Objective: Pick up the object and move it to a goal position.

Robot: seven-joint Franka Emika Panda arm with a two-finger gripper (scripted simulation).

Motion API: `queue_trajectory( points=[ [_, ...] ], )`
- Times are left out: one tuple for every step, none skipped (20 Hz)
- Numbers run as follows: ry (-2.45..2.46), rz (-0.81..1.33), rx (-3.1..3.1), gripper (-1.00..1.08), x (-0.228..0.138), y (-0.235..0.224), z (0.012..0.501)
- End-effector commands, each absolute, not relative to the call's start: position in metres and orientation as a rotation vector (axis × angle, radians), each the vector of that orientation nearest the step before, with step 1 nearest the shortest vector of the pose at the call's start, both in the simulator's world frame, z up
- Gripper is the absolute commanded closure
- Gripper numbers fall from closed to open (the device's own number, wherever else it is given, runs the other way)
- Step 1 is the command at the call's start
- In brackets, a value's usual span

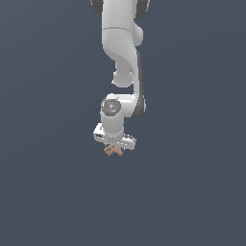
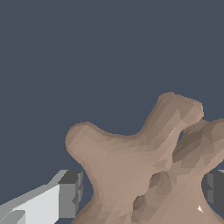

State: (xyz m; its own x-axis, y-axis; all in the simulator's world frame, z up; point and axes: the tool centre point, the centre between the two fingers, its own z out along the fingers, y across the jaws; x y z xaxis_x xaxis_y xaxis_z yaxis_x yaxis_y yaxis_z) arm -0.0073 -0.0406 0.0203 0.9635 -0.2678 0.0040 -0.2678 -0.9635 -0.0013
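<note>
**Tan branching object sitting between the fingers**

Tan-brown and wood-like, the small irregular, branching object is sitting directly under the white robot gripper (image 1: 114,145), its lobes filling the wrist view (image 2: 144,175). One grey finger pad (image 2: 70,194) is standing just beside the object with a thin gap showing, the other (image 2: 214,188) at its far edge, so the jaws are looking wide around it; whether they are actually clamping, I cannot tell. The white arm (image 1: 120,43) is hanging straight above the object, probably to straddle its middle. No goal marker is showing against the dark blue-grey ground (image 1: 43,192).
</note>
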Motion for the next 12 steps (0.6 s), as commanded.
queue_trajectory(
  points=[
    [0.428,0.000,-3.112,1.08,-0.0088,-0.0417,0.0170],
    [0.428,0.000,-3.112,1.08,-0.0088,-0.0417,0.0170],
    [0.428,0.000,-3.112,1.08,-0.0088,-0.0417,0.0170],
    [0.428,0.000,-3.112,1.08,-0.0088,-0.0417,0.0170],
    [0.428,0.000,-3.112,1.08,-0.0088,-0.0417,0.0170],
    [0.428,0.000,-3.112,1.08,-0.0088,-0.0417,0.0170],
    [0.428,0.000,-3.112,1.08,-0.0088,-0.0417,0.0170],
    [0.428,0.000,-3.112,1.08,-0.0088,-0.0417,0.0170],
    [0.425,-0.006,-3.112,1.08,-0.0074,-0.0410,0.0193],
    [0.425,-0.006,-3.112,1.08,-0.0074,-0.0408,0.0196],
    [0.425,-0.006,-3.112,1.08,-0.0075,-0.0401,0.0204],
    [0.425,-0.006,-3.112,1.08,-0.0076,-0.0391,0.0218]
  ],
)
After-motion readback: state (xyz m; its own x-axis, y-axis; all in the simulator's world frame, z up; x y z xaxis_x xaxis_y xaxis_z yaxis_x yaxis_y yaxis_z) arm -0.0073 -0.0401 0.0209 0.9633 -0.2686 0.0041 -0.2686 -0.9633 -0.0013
